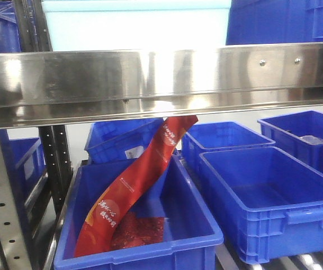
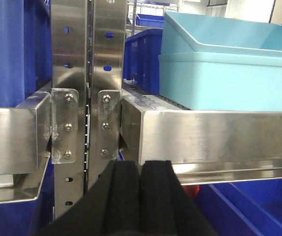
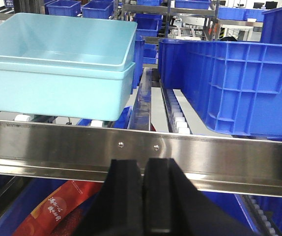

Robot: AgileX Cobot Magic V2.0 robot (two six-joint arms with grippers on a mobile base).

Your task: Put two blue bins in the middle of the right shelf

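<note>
My left claw [image 2: 140,196] and right claw [image 3: 144,196] were both clenched on nothing, just below the steel rail [image 3: 131,142]. Behind that rail sat a dark blue bin [image 3: 229,83], beside the pale bin [image 3: 57,73].

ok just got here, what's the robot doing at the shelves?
Nothing is being handled yet. Both arms sit in front of the steel shelf rail; the left gripper and right gripper are shut and empty. A light blue bin and a dark blue bin sit on the upper shelf. Below, one blue bin holds a red packet, with an empty one beside it.
</note>
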